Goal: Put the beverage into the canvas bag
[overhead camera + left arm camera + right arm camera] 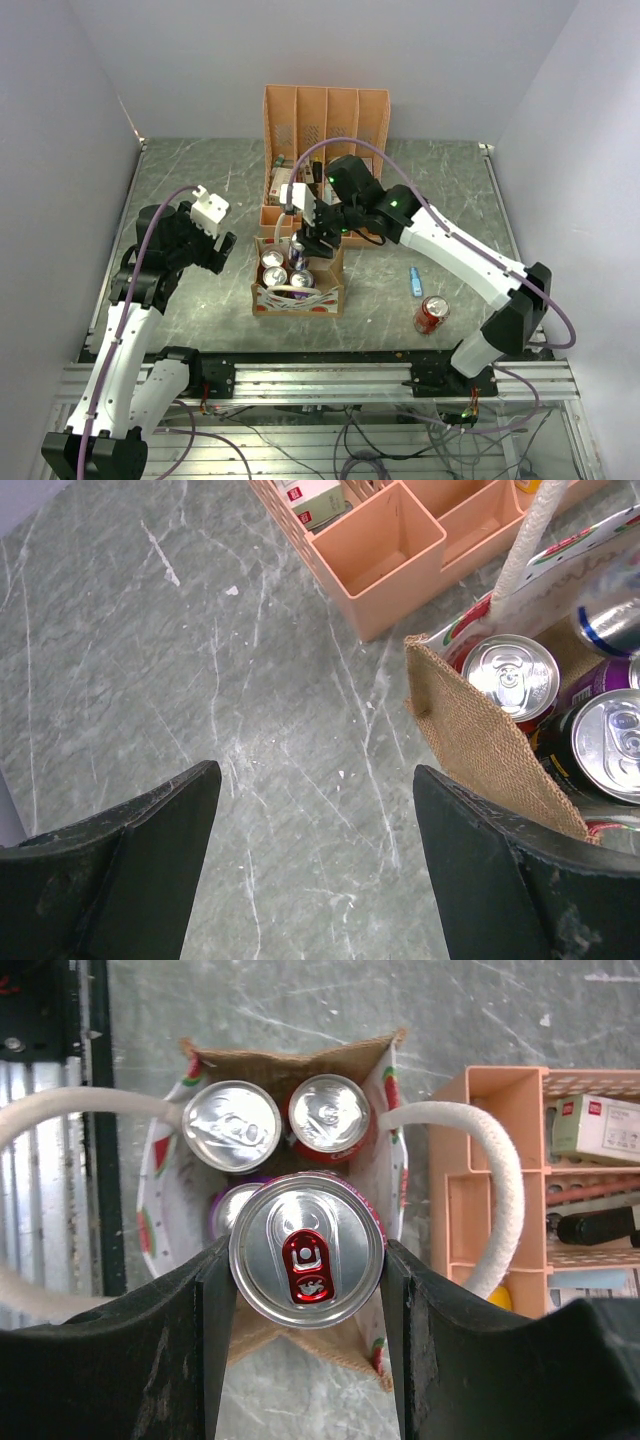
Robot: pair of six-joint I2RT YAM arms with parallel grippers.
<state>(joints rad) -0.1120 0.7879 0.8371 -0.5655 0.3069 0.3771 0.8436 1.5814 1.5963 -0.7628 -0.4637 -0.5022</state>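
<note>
One can point(307, 1250), clenched in right gripper point(305, 1265), hangs over bag point(290, 1058). Packed cans point(232, 1125) fill two corners and the front middle; the space beneath the held one looks free. Left gripper point(315, 775) gapes empty beside bag. Lower straight, clear of handles point(505, 1190), then release.

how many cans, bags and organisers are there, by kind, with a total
cans: 5 (3 in the canvas bag, 1 held can just above them, 1 red can on the table)
canvas bag: 1
peach organiser: 1
total: 7
</note>
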